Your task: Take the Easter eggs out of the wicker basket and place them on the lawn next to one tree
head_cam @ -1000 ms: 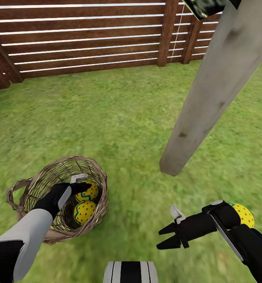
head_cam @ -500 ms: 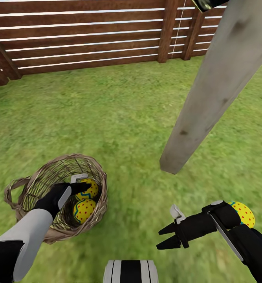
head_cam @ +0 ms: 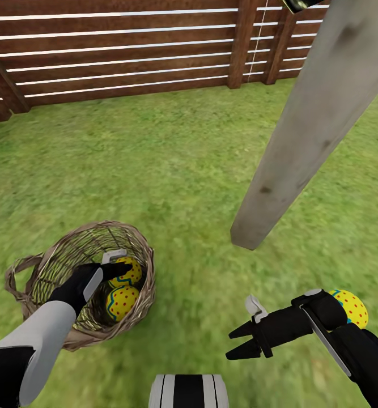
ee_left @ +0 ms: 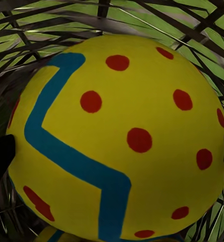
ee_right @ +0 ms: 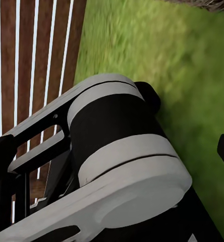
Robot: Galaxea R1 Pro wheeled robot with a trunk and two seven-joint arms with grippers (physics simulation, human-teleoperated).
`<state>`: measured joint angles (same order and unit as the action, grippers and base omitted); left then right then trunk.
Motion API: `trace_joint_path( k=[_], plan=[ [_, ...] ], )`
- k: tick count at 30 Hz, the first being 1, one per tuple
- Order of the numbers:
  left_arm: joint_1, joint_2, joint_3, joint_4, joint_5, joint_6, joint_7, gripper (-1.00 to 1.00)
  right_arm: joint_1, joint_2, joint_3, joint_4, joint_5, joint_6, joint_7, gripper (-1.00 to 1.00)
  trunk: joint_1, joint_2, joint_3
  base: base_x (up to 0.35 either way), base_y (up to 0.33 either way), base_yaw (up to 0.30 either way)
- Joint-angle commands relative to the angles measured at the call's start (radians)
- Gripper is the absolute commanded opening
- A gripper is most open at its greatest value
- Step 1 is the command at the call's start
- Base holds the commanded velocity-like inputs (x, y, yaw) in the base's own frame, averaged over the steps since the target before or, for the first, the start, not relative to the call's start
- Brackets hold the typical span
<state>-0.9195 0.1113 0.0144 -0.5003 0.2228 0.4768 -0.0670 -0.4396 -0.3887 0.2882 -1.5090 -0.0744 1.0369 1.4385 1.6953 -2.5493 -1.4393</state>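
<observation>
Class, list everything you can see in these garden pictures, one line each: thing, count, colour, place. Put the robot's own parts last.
Easter eggs: three, yellow with red dots and blue zigzags; two inside the basket, one on the grass behind the right arm.
Wicker basket: one, tan-brown, on the lawn at lower left.
Tree trunk: one, pale grey-beige, rising from the grass at right.
Lawn: one, green, underfoot.
Fence: one, brown horizontal slats, along the far edge.
Left gripper: one, black and white, inside the basket, a finger either side of the upper egg.
Right gripper: one, black, open, empty, above the grass at lower right.
</observation>
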Motion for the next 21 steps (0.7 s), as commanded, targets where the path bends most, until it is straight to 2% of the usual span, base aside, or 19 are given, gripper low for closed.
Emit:
trace_joint_path(
  k=[1,5,6,21],
  plan=[
    [0.001,0.001,0.001,0.0,-0.022,0.005,0.001,1.0,-0.001,-0.001,0.002,0.0,-0.007,0.01,-0.003,1.0,0.0,0.0,-0.001,0.0,0.0,0.0],
    [0.001,0.001,0.001,0.0,-0.022,0.005,0.001,1.0,-0.001,-0.001,0.002,0.0,-0.007,0.01,-0.003,1.0,0.0,0.0,-0.001,0.0,0.0,0.0],
    [0.001,0.001,0.001,0.0,-0.022,0.005,0.001,-1.0,-0.001,-0.001,0.002,0.0,-0.007,0.01,-0.003,1.0,0.0,0.0,-0.001,0.0,0.0,0.0],
    [0.002,0.001,0.001,0.0,-0.022,0.005,0.004,-1.0,-0.001,-0.001,0.002,0.004,-0.007,0.01,-0.004,1.0,0.0,0.0,-0.001,0.0,0.0,0.0]
  ],
)
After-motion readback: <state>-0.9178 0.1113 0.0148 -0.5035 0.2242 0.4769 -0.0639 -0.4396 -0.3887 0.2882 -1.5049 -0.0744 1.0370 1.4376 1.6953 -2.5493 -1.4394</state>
